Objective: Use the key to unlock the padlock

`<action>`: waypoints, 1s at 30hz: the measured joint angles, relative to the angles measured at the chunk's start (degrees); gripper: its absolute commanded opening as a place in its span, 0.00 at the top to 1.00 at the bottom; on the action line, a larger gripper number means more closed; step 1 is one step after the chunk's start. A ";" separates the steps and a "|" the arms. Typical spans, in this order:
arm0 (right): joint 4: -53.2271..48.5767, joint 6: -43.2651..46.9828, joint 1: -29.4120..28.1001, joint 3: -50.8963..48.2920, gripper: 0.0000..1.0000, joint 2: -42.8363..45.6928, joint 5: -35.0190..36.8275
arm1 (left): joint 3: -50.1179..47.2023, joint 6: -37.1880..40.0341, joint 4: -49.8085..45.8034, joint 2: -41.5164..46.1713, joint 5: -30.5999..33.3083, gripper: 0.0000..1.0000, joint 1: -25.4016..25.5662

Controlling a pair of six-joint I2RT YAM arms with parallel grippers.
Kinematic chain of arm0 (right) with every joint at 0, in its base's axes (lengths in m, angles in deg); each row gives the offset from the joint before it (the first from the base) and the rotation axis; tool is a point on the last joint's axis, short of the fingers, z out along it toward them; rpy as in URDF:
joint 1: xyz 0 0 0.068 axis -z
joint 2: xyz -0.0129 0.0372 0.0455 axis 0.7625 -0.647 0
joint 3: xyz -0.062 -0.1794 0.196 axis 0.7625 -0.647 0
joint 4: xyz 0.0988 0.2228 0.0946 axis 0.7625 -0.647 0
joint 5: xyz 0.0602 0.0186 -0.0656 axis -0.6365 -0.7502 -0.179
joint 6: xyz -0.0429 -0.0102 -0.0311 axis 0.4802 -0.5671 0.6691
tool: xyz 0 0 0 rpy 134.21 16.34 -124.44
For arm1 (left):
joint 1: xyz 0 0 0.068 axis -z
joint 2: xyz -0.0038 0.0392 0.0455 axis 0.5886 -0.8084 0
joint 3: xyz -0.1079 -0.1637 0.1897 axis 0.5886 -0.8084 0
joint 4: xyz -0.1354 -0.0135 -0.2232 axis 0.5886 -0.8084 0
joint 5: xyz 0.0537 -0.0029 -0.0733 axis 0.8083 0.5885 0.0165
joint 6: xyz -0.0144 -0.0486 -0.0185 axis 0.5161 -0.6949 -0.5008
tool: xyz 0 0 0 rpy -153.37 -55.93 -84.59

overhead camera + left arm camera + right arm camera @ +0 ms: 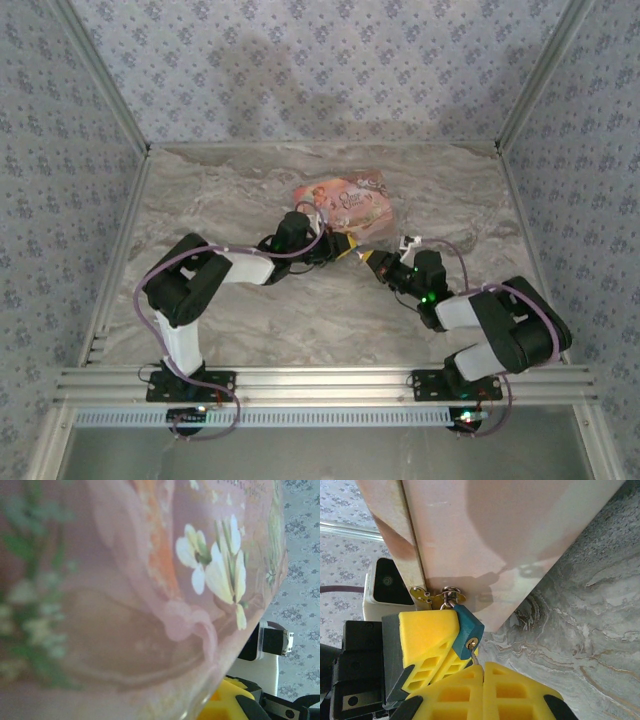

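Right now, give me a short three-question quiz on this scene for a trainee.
1. True or false: the key is in the keyhole of the padlock.
2. What does the padlock hang from? A) the hasp on the box B) a hook on the table C) a cable
3. Fill in: the padlock's body is coloured ____.
Key: 1 true; 2 A; 3 blue.
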 measured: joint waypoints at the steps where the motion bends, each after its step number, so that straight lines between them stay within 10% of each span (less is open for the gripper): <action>1: 0.20 -0.20 -0.02 0.09 1.00 -0.24 0.04 | 0.00 -0.13 0.02 0.00 0.00 0.97 -0.09; 30: 9.27 -13.81 -0.02 1.66 1.00 -8.11 -0.07 | -0.17 -1.01 1.33 0.00 1.31 1.00 -0.61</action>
